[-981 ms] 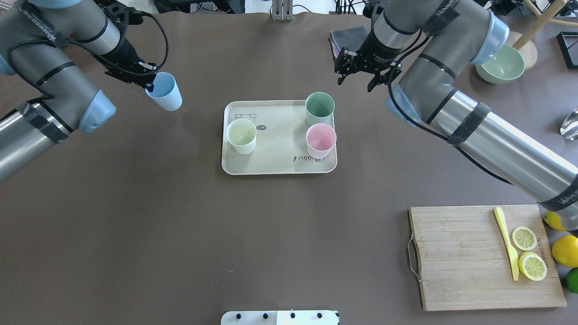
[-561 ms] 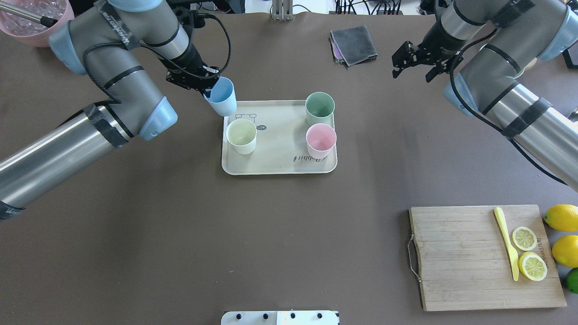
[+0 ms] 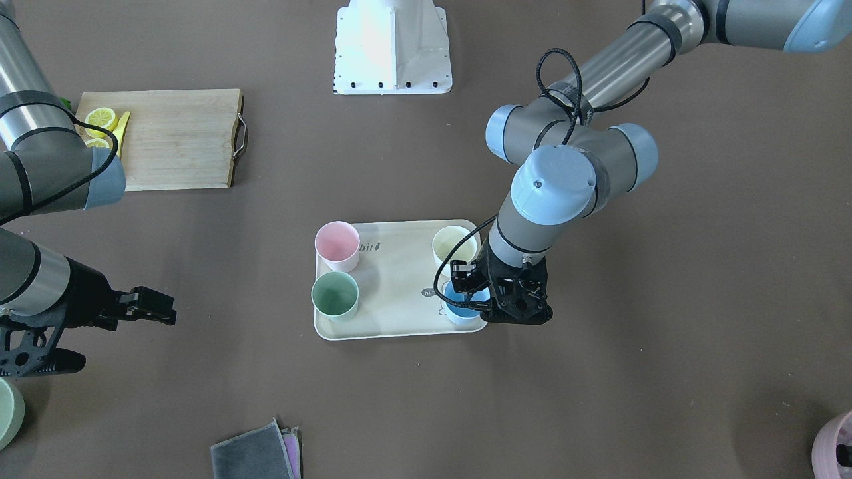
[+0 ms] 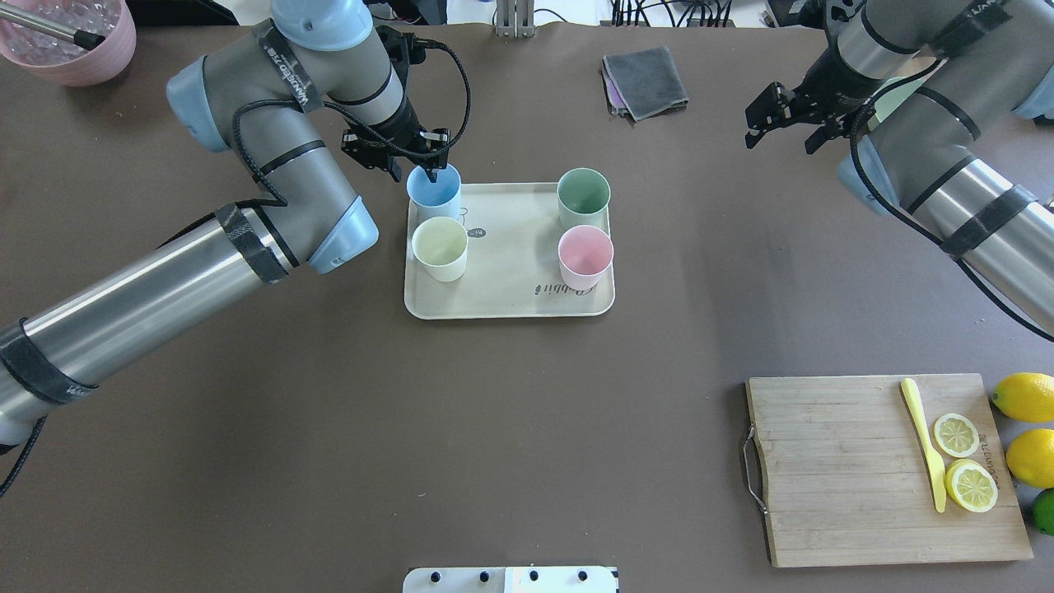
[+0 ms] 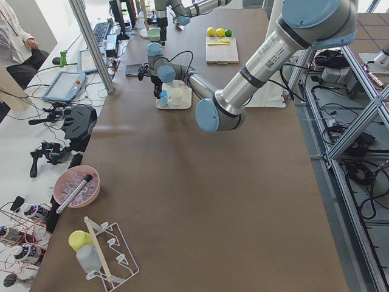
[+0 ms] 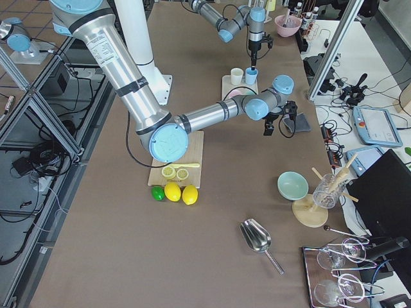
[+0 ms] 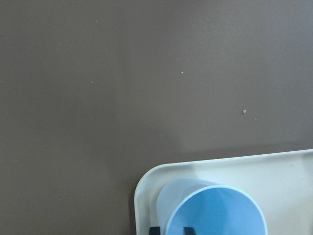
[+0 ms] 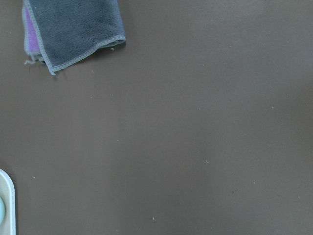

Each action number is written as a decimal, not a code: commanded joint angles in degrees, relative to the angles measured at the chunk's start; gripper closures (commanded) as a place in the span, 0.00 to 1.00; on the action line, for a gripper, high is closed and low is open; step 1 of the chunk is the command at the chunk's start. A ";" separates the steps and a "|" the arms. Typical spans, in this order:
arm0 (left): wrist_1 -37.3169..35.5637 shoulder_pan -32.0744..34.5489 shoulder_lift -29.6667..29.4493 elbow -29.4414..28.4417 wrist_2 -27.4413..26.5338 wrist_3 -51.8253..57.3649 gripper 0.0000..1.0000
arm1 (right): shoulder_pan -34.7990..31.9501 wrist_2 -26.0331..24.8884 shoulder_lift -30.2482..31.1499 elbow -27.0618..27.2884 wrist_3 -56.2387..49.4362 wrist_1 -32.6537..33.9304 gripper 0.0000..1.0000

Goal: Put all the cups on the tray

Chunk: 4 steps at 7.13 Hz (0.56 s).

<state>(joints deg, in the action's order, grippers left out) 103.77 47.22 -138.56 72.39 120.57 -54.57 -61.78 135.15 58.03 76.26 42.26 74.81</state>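
Observation:
The cream tray (image 4: pixel 510 276) lies mid-table. On it stand the cream-white cup (image 4: pixel 440 247), the sage green cup (image 4: pixel 583 198) and the pink cup (image 4: pixel 585 255). The light blue cup (image 4: pixel 434 191) stands upright in the tray's back left corner, behind the cream-white cup. My left gripper (image 4: pixel 422 167) is above it, opening to let go of its rim; the left wrist view shows the blue cup (image 7: pixel 215 210) inside the tray corner (image 7: pixel 146 183) with a finger on each side of its wall. My right gripper (image 4: pixel 780 144) is open and empty, far right of the tray.
A folded grey cloth (image 4: pixel 646 81) lies behind the tray. A wooden cutting board (image 4: pixel 848 478) with lemon halves and a yellow knife is at front right, whole lemons beside it. A mauve-pink bowl (image 4: pixel 74 45) sits at the back left corner.
My left arm carried the blue cup rightward from left of the tray and brought it down upright into the tray's back left corner. My right arm drew back to the right.

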 commanded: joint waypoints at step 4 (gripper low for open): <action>-7.77 14.71 22.76 21.97 7.49 20.66 0.02 | -13.42 1.52 10.24 -0.05 -21.89 0.42 0.00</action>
<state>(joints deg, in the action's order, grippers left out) 98.92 58.17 -121.83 89.02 128.17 -41.71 -70.78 136.55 64.56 76.33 28.87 75.19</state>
